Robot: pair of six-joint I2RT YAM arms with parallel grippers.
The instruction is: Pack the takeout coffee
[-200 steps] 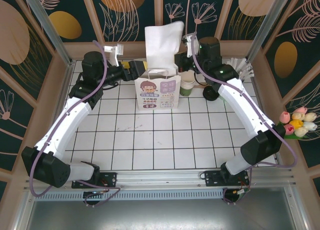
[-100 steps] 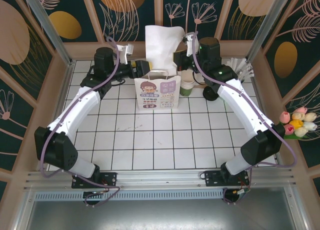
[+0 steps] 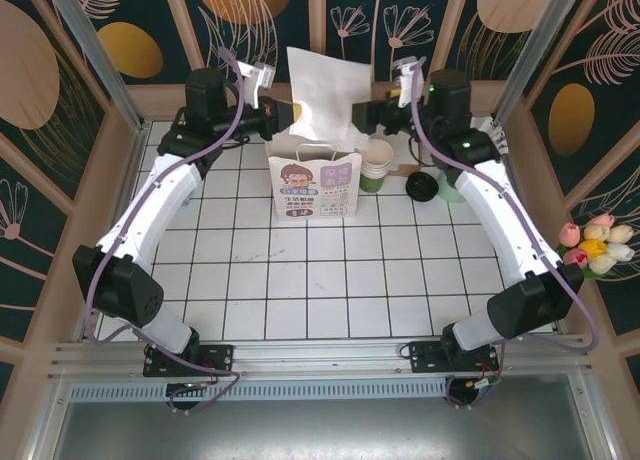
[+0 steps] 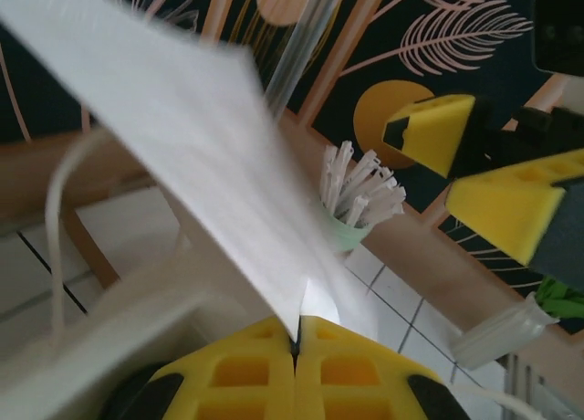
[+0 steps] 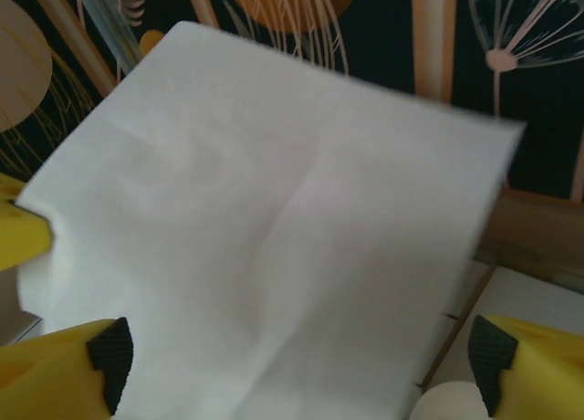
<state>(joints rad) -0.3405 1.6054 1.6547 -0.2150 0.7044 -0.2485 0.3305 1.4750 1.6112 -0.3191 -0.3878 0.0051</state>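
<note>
Up behind the bag (image 3: 315, 180), the left gripper (image 4: 295, 336) pinches a corner of a white sheet (image 3: 325, 85), the right gripper (image 3: 363, 115) faces it with fingers spread, and where the coffee is cannot be told.

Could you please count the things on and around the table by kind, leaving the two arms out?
Printed paper bag: 1
Plain white paper sheet: 1
Stack of green cups: 1
Loose black lid: 1
Cup of white sticks: 1
Bunch of tulips: 1
Total: 6
</note>
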